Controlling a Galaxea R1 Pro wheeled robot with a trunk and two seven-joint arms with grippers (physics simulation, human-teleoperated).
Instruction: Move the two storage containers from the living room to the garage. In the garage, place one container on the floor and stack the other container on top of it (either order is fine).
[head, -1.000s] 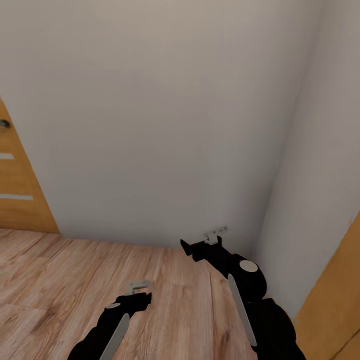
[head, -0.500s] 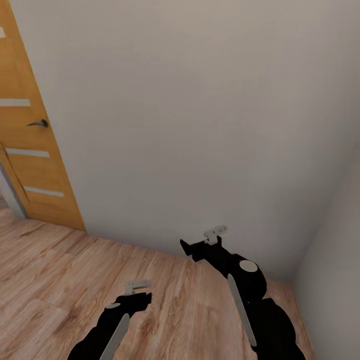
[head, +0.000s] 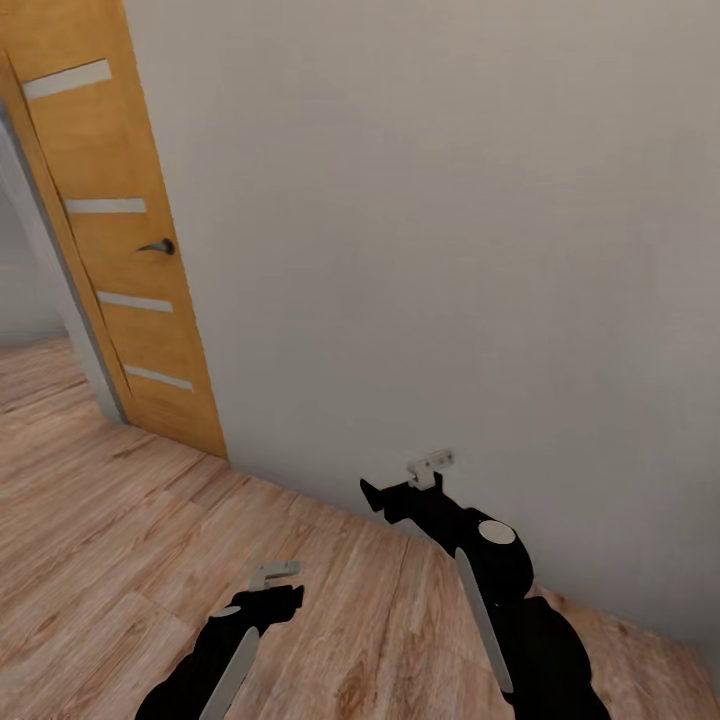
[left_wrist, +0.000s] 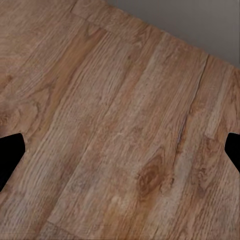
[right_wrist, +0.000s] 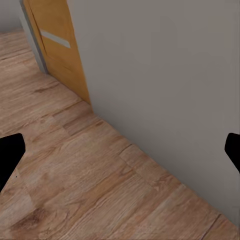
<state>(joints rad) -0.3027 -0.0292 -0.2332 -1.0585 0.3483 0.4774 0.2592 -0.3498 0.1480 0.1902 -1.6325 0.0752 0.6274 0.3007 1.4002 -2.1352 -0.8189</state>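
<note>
Reaching forward low in the head view, both black arms are cut off by the lower edge, so their upper links and the trunk cannot be seen. The left end effector (head: 277, 573) hangs over the light wood plank floor (head: 120, 560) nearest the camera, and its wrist view has a dark fingertip (left_wrist: 10, 157) at each side edge with bare planks between them, so it stands wide apart and holds nothing. The right end effector (head: 432, 463) is farther forward, close to the foot of the plain white wall (head: 430, 230); its fingertips (right_wrist: 7, 157) likewise sit at the two edges of its wrist view with floor and wall between, spread wide and empty. Neither storage container can be placed relative to either end effector from these pictures. Beyond, on the left, a wooden door (head: 120, 230) with pale horizontal strips and a dark lever handle (head: 158, 246) stands by the wall, its top cut off, with a grey frame and more plank floor past it.
</note>
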